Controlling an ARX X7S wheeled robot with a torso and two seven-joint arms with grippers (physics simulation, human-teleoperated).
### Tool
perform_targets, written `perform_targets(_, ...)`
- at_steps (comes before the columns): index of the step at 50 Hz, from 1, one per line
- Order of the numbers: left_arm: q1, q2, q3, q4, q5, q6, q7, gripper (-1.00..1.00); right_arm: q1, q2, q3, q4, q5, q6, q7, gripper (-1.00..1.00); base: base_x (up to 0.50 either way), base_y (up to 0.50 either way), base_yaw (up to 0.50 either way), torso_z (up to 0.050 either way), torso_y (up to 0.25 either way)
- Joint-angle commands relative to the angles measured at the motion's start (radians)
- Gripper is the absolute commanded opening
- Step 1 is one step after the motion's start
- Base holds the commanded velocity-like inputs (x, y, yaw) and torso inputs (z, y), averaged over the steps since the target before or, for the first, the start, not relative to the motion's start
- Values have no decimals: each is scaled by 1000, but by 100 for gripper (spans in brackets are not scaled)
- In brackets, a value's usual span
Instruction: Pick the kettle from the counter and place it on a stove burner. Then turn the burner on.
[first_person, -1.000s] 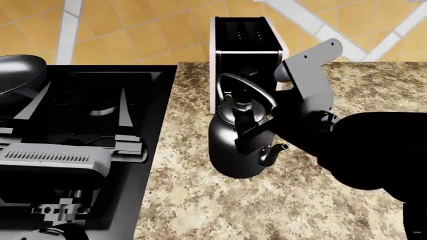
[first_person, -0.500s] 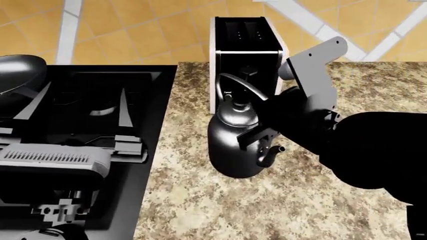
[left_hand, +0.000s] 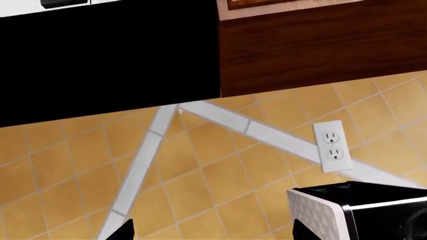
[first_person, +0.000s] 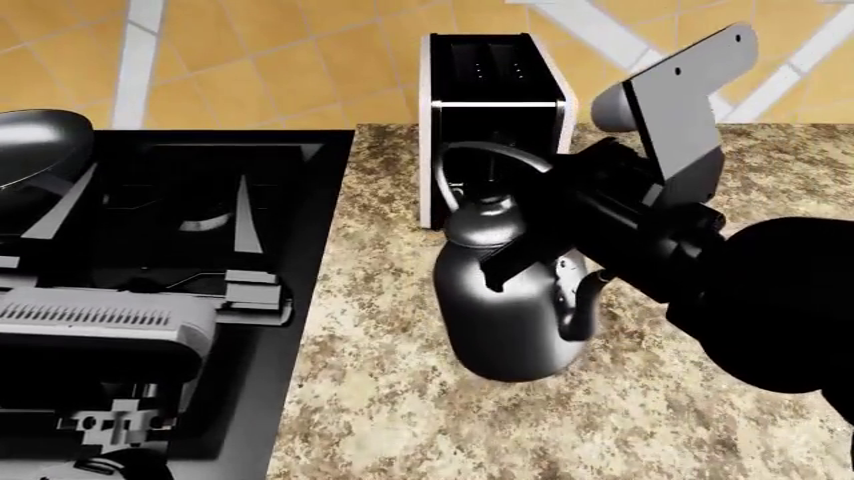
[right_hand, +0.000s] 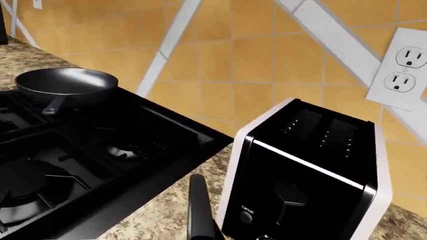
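The shiny dark kettle (first_person: 514, 305) hangs over the speckled counter (first_person: 387, 400) in front of the toaster, its spout pointing right. My right gripper (first_person: 530, 252) is shut on its arched wire handle (first_person: 497, 155), just above the lid. In the right wrist view the handle (right_hand: 198, 210) shows as a dark bar rising from the lower edge. The black range lies to the left, with the nearest stove burner (first_person: 200, 215) under its grate. My left arm (first_person: 107, 325) hovers over the range's front. My left gripper (left_hand: 212, 235) is open, its fingertips (left_hand: 123, 231) framing bare wall tile.
A black frying pan (first_person: 34, 150) sits on the far left burner, also seen as the pan (right_hand: 67, 80). A black-and-white toaster (first_person: 494, 110) stands against the tiled wall behind the kettle. A wall outlet (right_hand: 403, 70) is above the toaster.
The kettle has risen off the counter and shifted a little to the right and nearer the camera, carried by my right gripper. The left arm has not moved.
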Motion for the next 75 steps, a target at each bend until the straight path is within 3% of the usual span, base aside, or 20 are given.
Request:
perform_targets(1,1,-5,-2,7,-7,-1,-7,100,13,16,57,-46,40,-30,11,-100,0,0,0,0,0)
perform_targets(24,1,-16,-9,17,-22,-5,-20,100,25,20,99,-87,99,-64,69,-100,-1,3,0,0,1)
perform_targets(43,2,-24,-7,24,-30,-5,-30,100,25,29,77,-104,61,-67,58,-100,-197,480,0,0,0)
perform_targets(75,4,-38,-7,29,-45,-1,-45,100,37,39,33,-139,18,-63,46,-100,254,458,0,0,1)
